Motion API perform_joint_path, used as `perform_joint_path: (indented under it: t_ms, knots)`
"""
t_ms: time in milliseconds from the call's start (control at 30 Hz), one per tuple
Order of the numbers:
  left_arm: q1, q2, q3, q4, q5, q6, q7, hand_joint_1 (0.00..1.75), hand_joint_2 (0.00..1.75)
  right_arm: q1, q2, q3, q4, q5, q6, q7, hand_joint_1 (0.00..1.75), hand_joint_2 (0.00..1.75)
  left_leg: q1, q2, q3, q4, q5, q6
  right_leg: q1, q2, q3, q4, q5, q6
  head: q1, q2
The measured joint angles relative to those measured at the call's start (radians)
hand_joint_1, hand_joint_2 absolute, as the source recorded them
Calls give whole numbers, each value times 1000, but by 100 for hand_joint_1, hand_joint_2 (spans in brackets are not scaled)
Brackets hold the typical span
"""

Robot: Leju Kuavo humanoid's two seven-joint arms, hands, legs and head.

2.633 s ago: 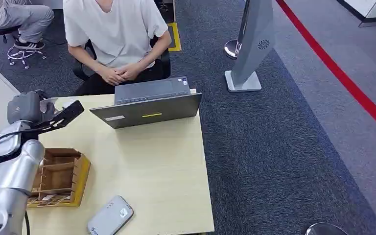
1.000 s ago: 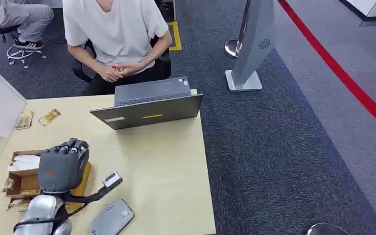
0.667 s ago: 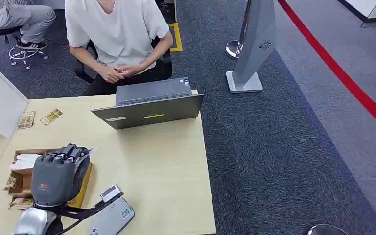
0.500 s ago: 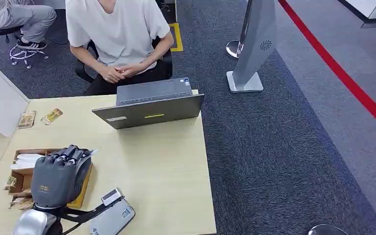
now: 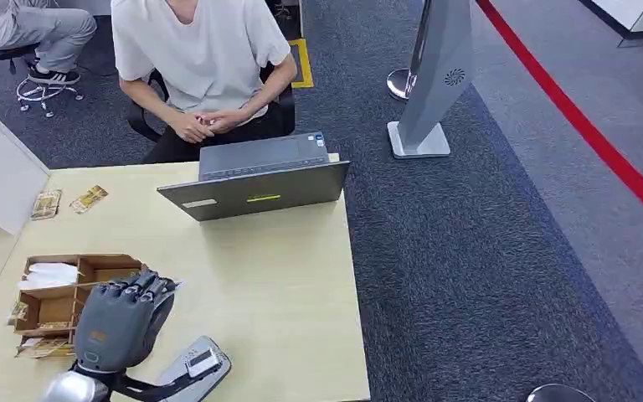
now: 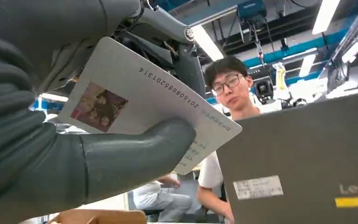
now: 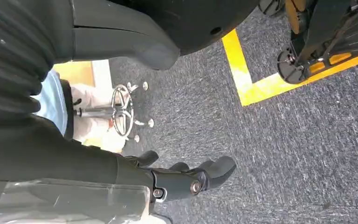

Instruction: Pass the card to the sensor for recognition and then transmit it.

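My left hand (image 5: 122, 324) hovers over the near part of the table, right beside and partly above the grey rounded sensor (image 5: 176, 381). It grips a white card (image 6: 144, 100) with a small photo and a printed number, held between the thumb (image 6: 130, 156) and the fingers behind it. In the head view only a sliver of the card's edge shows past the fingers. My right hand (image 7: 177, 179) hangs beside my body above the carpet, its fingers apart and holding nothing.
A wooden compartment box (image 5: 92, 266) with cards stands just left of my hand. An open grey laptop (image 5: 255, 191) sits at the table's far edge, with a person (image 5: 197, 50) seated behind it. Two small packets (image 5: 88, 198) lie far left. The table's right edge (image 5: 353, 318) borders carpet.
My left hand has carried the card from the table's far left back toward me, then drifted right and nearer, so that it now overlaps the sensor.
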Motion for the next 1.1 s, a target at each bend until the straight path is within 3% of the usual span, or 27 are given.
perform_joint_path:
  t_ms: [700,733,767,1100]
  knots:
    - [7,11,-15,0,1,-2,0,175,175,-1,0,-5,0,0,0,0,0,175,0,-1,0,0,0,0,0,-1,0,0,0,0,0,0]
    - [17,19,-26,3,18,-37,-8,175,175,-1,0,-5,0,-8,-1,0,0,175,0,0,0,0,0,0,0,0,0,0,0,0,0,0]
    - [63,42,-61,23,34,-24,-15,175,175,-1,0,-8,0,-18,-2,0,0,175,0,0,0,0,0,0,0,0,0,0,0,0,0,0]
    - [107,98,-123,43,152,-38,12,175,175,-1,0,-16,0,-19,-18,0,0,175,0,-1,0,0,0,0,0,-1,0,0,0,0,0,0]
